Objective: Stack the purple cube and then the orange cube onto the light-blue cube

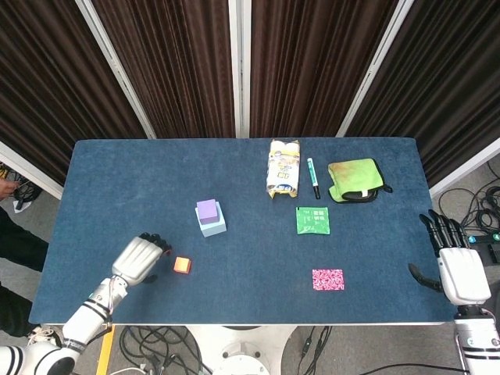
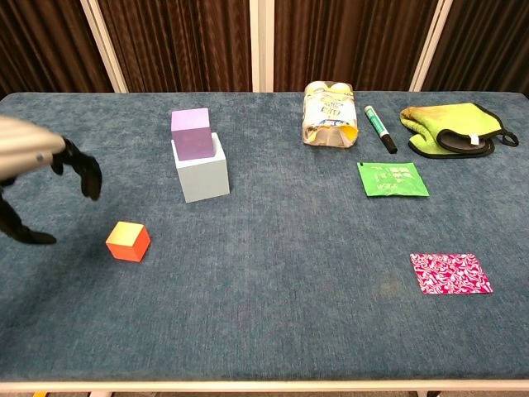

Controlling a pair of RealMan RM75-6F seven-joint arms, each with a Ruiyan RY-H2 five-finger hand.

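**Near the table's front-left, an empty hand closes on the orange cube**

Just off the orange cube's nine o'clock side, the left hand hovers low over the blue table, fingers spread and holding nothing; in the chest view its dark fingertips hang apart, with the thumb lower down, near but not touching the cube. The right hand sits well apart at the table's three o'clock edge, off the cloth, fingers extended and empty.

The orange cube rests flat on the cloth, at about seven o'clock from the stack. By the look of it, it is a small rigid block, probably light, with smooth faces that could slip under a shallow pinch. The safest hold appears to be thumb on one vertical face and fingers on the opposite one, near mid-height, leaving the underside free for placing. Being a cube it has no long axis; it sits turned slightly, one vertical edge pointing roughly toward six o'clock.

The purple cube already sits on the light-blue cube, shifted toward the back-left of its top and twisted a little against it. That top face is small, so the orange cube would need a level, centred landing; a nudge could topple the stack.
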